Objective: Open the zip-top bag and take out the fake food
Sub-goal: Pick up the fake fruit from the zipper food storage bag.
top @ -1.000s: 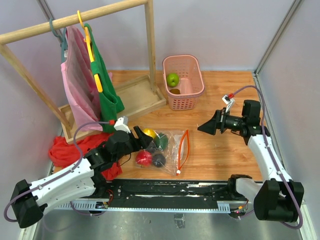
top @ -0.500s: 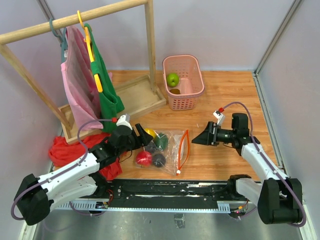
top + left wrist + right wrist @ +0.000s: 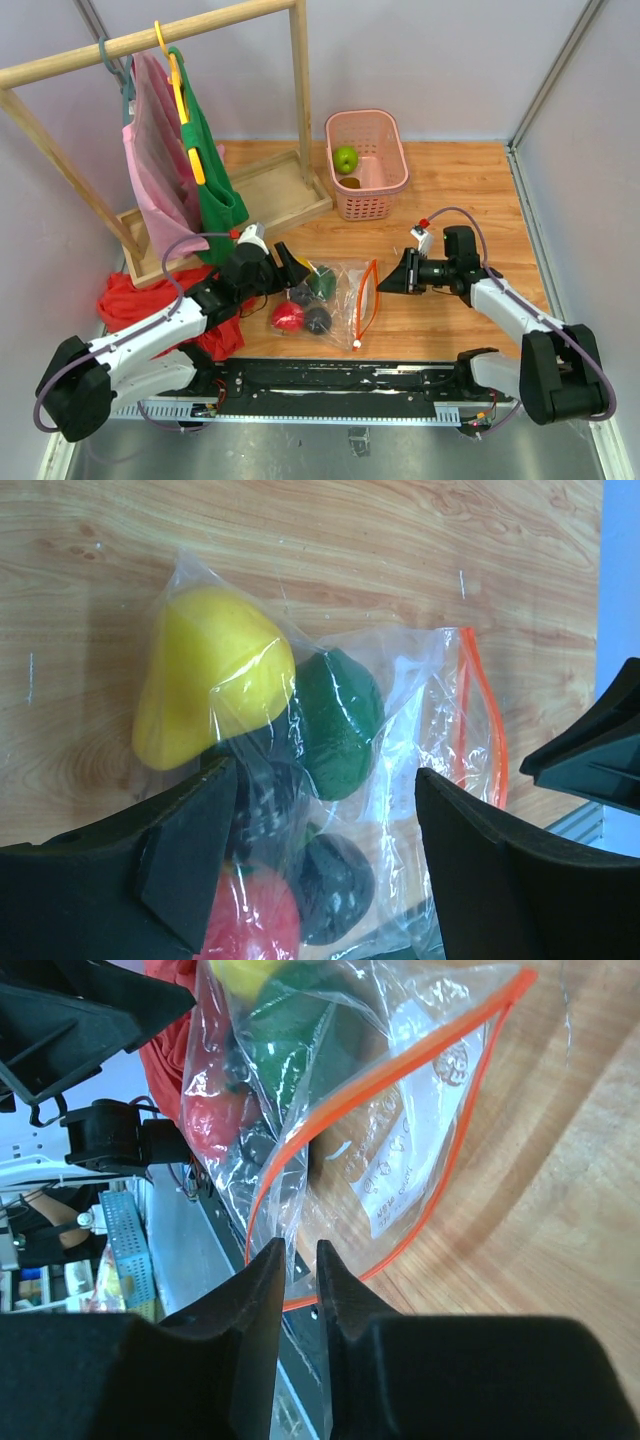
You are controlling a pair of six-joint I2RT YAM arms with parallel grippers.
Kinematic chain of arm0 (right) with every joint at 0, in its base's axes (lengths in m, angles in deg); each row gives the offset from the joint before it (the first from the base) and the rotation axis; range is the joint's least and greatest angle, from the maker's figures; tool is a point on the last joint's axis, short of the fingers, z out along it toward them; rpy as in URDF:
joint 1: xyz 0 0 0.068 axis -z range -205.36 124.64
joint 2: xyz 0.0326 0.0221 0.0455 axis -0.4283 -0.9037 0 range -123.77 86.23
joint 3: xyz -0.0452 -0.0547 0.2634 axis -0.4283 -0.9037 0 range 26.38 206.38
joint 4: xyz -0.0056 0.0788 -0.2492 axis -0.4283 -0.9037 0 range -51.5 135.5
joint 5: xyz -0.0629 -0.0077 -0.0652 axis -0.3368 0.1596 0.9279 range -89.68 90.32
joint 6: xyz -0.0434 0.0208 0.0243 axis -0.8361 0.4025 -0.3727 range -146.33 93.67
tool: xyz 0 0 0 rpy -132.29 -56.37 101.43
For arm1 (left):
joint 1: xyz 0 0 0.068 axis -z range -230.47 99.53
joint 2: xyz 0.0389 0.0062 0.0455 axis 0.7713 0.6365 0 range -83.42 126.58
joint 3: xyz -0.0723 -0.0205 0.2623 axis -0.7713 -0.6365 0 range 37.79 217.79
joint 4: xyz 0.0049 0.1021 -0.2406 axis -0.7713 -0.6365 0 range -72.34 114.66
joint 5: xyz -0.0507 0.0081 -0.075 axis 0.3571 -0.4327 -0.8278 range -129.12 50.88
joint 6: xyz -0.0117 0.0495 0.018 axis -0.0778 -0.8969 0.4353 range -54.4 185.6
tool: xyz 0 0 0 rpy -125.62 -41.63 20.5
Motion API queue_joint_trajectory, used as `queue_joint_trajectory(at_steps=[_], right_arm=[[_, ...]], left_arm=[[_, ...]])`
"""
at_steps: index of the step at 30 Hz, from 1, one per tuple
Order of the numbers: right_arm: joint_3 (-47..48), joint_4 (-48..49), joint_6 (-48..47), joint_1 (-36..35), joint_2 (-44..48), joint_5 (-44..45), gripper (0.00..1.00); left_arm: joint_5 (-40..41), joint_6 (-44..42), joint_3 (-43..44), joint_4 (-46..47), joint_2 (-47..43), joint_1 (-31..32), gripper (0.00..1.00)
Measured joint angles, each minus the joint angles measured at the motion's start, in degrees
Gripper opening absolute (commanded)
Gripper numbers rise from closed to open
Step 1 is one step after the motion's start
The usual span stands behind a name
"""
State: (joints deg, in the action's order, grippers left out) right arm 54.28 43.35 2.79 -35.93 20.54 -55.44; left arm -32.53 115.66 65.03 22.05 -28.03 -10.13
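While the left end effector (image 3: 322,785) gapes over the bag (image 3: 425,695) of fake food (image 3: 210,670), the right end effector (image 3: 298,1260) is closing near its rim.

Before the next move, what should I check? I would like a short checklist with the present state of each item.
1. Mouth of the bag open: ok, its strip gapes.
2. The left gripper open over the food: ok.
3. The right gripper pinching the strip: cannot tell; jaws nearly closed at it.
4. The food out of the bag: not ok, pieces inside.
5. Room in the basket: ok.
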Motion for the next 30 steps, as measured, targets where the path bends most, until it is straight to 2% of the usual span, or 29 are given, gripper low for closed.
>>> queue_joint_trajectory(at_steps=[7,15,20,30], right_arm=[[0.7,1.6,1.7,-4.0,-6.8,0.9,0.16],[6.8,1.8,2.5,-8.3,-16.7,0.9,0.15],[9.7,0.6,2.4,-11.2,-20.2,1.4,0.16],[14.4,-4.7,0.1,-12.7,-26.1,5.5,0.17]], left_arm=[[-1.2,-0.8,0.1,1.4,2.3,-0.2,0.73],[-2.0,-1.7,0.3,2.7,5.8,-0.5,0.7],[-3.5,-2.7,1.3,3.8,9.9,-0.8,0.63],[-7.5,-3.9,3.2,6.6,16.7,-0.9,0.53]])
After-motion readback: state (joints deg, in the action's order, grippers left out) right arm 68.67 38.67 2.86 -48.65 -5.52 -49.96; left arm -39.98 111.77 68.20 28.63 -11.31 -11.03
